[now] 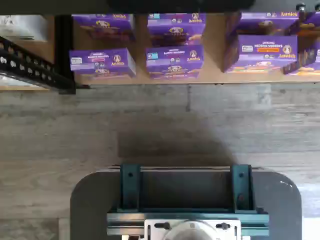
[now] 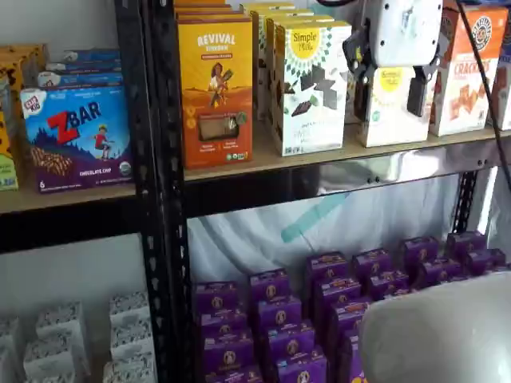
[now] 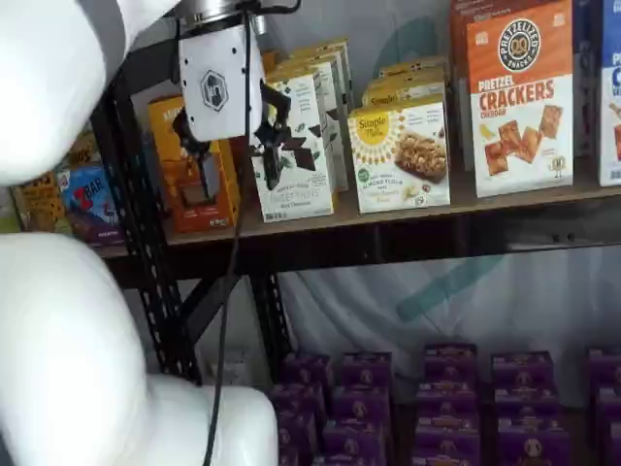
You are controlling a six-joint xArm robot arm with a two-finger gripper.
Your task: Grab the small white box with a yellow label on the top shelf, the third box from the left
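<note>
I have yet to line the gripper (image 2: pixel 389 97), fingers plainly apart and empty, squarely on the small white box (image 3: pixel 400 157) on the top shelf (image 3: pixel 408 216); it hangs roughly in front of the taller chocolate-pattern box (image 3: pixel 294 146) beside it.

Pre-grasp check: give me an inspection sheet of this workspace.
Surface: the top shelf, tan board on a black beam, crowded with cartons.
Job's things: the small white box stands upright, front row, untouched.
Clutter: chocolate-pattern box, orange Revival box, pretzel crackers box, purple boxes below.
Gripper: the gripper hangs before the shelf, open, empty.
Cables: black cable hangs beside it.
Surroundings: grey plank floor, ZBAR box.
</note>
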